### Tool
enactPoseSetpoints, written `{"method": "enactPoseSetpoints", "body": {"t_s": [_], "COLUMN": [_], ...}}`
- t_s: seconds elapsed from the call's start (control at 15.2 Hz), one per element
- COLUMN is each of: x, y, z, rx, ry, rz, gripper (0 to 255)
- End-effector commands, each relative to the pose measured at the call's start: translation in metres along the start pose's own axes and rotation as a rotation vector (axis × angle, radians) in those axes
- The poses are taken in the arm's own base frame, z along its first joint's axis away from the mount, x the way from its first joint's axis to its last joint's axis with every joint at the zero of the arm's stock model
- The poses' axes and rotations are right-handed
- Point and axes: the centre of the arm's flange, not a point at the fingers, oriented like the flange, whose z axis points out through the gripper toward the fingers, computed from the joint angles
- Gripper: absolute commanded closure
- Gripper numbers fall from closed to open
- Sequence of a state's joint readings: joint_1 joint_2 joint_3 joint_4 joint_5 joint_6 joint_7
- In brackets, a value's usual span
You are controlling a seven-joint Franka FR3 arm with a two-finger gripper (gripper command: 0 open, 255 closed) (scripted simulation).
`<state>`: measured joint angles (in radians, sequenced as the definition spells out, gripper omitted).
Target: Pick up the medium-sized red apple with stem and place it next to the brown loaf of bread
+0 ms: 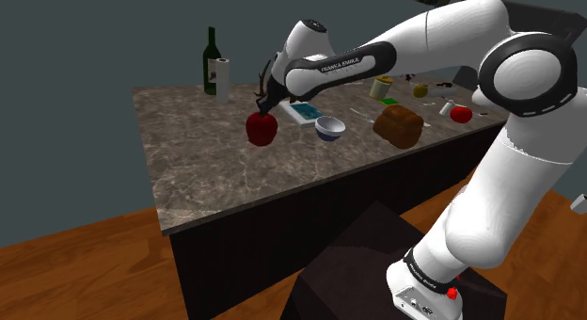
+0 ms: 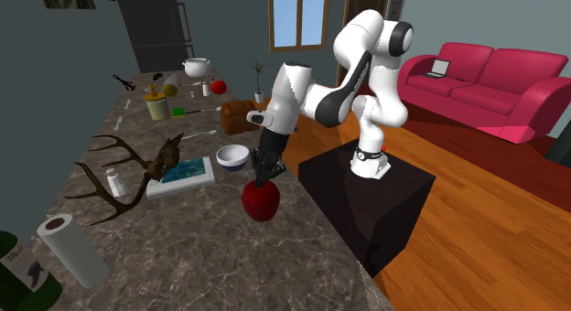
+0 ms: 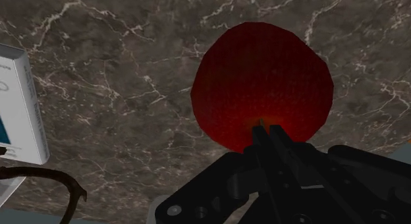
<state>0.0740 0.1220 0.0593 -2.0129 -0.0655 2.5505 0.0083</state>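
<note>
Red apple [image 1: 261,128] is directly under the gripper [image 1: 266,107], over the open stretch of the marble counter [image 1: 216,186] and well apart from the bread [image 1: 399,125]. In the wrist view the fingers [image 3: 261,138] are pinched together at its top, apparently on the stem, so I judge it grasped. The carry is the step in hand. The next move calls for a sweep past the bowl [image 1: 329,129] and a gentle set-down beside the bread. The arm [image 1: 334,64] reads FRANKA EMIKA.

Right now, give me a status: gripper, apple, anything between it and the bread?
Gripper shut on apple, at its top. Bread off to the shoulder view's right. Bowl sits between them.
</note>
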Motion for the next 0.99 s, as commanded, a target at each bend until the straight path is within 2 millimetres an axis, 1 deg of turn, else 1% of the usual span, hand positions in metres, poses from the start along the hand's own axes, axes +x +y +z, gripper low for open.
{"method": "enactPoseSetpoints", "body": {"t_s": [0.0, 0.92], "x": [0.004, 0.034], "y": [0.001, 0.004], "z": [-0.010, -0.078], "rx": [0.000, 0.000], "ry": [0.000, 0.000], "rz": [0.000, 0.000], "gripper": [255, 255]}}
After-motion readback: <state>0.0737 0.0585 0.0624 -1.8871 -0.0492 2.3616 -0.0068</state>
